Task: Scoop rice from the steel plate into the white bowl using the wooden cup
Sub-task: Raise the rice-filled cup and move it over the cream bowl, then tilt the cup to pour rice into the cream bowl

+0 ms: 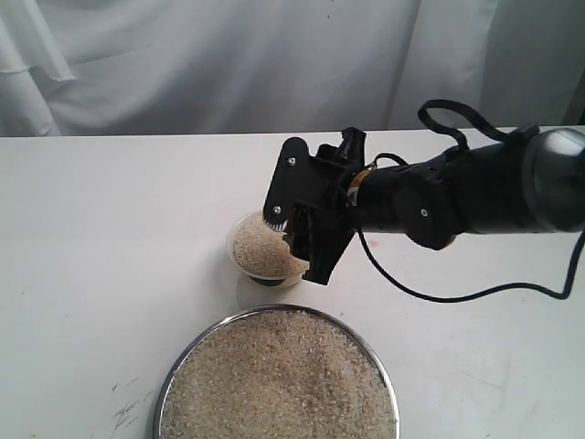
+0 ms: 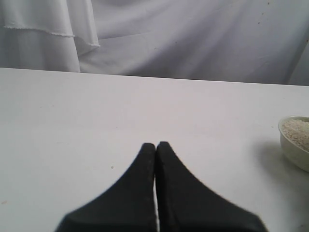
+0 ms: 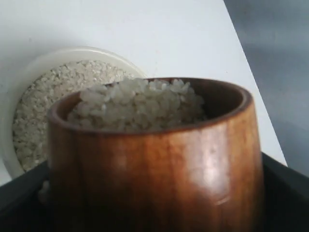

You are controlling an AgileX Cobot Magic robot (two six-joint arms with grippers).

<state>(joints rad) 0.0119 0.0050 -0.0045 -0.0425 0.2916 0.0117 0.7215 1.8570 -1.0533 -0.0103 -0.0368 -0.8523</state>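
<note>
Nearest the exterior camera, the steel plate (image 1: 165, 389) lies flat on the table (image 1: 91, 229), covered almost to its rim with rice (image 1: 279, 380). Just beyond it, apart from the rim, stands the white bowl (image 1: 234, 256), itself heaped with grains close to its lip. Over the bowl's right edge hang the right fingers (image 1: 324, 247), reaching in from the right. They pinch the wooden cup (image 3: 154, 169) by its opposite sides. The right wrist view shows the cup filled to a mound above its rim, with the bowl directly behind it on the side away from the camera. None of its grains is seen falling.

The coming tip therefore appears to turn on rolling the cup's mouth leftward, toward the bowl's centre. Since the bowl looks nearly full, overflow onto the table is the likely hazard.

The left fingers (image 2: 140, 183) are pressed together, holding nothing, well above bare table with the bowl well off to their right. A white curtain (image 1: 228, 64) closes the background.
</note>
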